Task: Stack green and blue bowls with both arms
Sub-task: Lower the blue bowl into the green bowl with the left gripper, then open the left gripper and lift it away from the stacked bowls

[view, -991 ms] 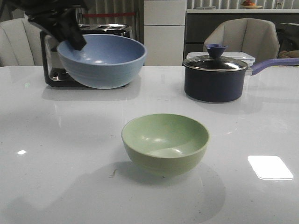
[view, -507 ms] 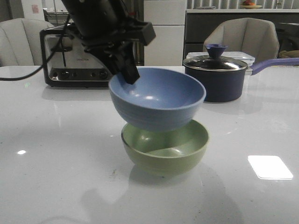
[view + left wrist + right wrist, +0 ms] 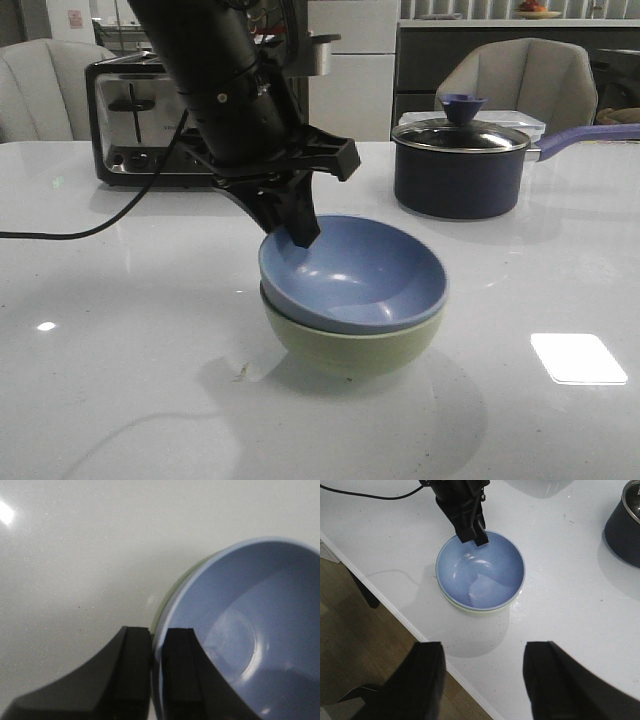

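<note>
**Front view: blue bowl nested in the green one**

Front view shows a glossy white table [image 3: 120, 330] with the matte black left arm [image 3: 215, 90] slanting down from the far left. Far right stands a dark navy saucepan [image 3: 460, 180] with a glass lid; far left, a chrome toaster [image 3: 135, 120]. At centre, the round, matte blue bowl [image 3: 355, 275] sits inside the pale green bowl [image 3: 350, 345], tilted slightly. The left gripper [image 3: 159, 652] straddles the blue bowl's far-left rim, one angular finger inside, one outside. The right gripper [image 3: 482, 680] hangs above, its fingers spread wide and holding nothing.
</note>
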Motion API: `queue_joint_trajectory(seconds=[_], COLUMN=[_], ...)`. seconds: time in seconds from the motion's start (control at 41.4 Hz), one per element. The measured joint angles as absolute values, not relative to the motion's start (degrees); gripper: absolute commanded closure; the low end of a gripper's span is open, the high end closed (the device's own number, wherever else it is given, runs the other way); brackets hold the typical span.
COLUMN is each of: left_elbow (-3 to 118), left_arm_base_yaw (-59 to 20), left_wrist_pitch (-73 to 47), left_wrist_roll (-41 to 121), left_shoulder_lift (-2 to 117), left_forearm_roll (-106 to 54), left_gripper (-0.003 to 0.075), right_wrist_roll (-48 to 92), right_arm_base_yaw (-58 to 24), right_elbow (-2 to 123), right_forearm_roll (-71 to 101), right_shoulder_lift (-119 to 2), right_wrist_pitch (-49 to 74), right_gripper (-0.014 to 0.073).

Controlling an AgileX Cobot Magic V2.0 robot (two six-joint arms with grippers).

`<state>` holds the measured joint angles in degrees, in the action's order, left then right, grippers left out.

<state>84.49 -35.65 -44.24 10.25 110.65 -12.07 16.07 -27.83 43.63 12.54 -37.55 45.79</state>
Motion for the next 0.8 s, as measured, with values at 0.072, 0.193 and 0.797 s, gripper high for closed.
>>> queue_joint_trajectory(seconds=[0.072, 0.193, 0.797], left_elbow=[84.49, 84.96, 69.98], left_arm_base_yaw=[-35.65, -35.65, -35.65], left_wrist_pitch=[-44.24, -46.44, -49.12], left_wrist_roll=[10.25, 10.51, 11.73], left_shoulder_lift=[110.65, 110.48, 77.27], left_forearm_roll=[-12.19, -12.19, -10.73], left_gripper=[0.0292, 0.0276, 0.0276], right_wrist_roll=[16.07, 16.07, 16.07], right_arm_base_yaw=[-27.83, -27.83, -27.83], right_elbow=[43.63, 43.63, 43.63], right_forearm_roll=[12.54, 12.54, 12.54], right_shoulder_lift=[-37.55, -37.55, -37.55], right_wrist_pitch=[45.79, 45.79, 45.79], right_gripper=[0.0126, 0.0126, 0.0126])
